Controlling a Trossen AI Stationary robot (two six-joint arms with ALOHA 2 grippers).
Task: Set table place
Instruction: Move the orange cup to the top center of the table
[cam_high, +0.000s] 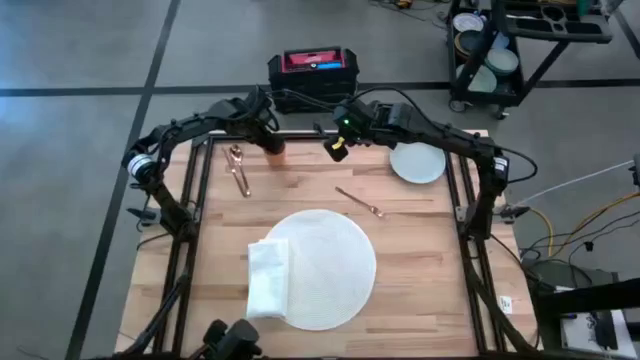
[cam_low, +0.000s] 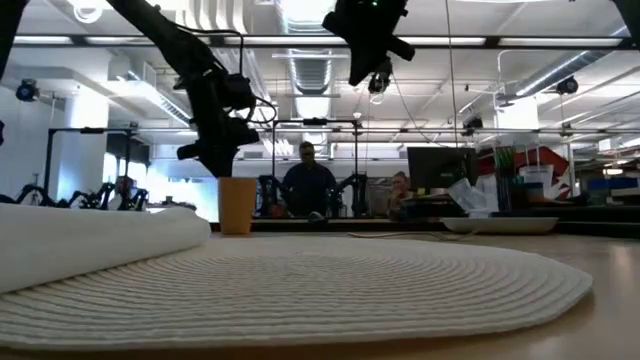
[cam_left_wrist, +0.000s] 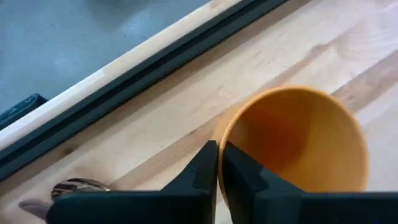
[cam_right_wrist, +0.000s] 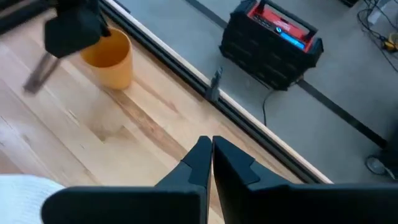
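The round white mat lies mid-table on the light-wood table, and a folded white napkin rests on its left part. An orange cup stands upright on its base near the far edge. My left gripper is over it, shut on its rim. A pale plate lies flat at the far right. My right gripper hangs shut and empty, high above the table between cup and plate. My left gripper has the orange cup's rim between its two fingers, one finger inside the cup and one outside. The fingers come from above, pointing down. The cup stands upright with its base on the table.
A copper utensil lies left of the cup, and another lies between mat and plate. A black-and-red case sits on the floor beyond the far edge. People sit in the room behind.
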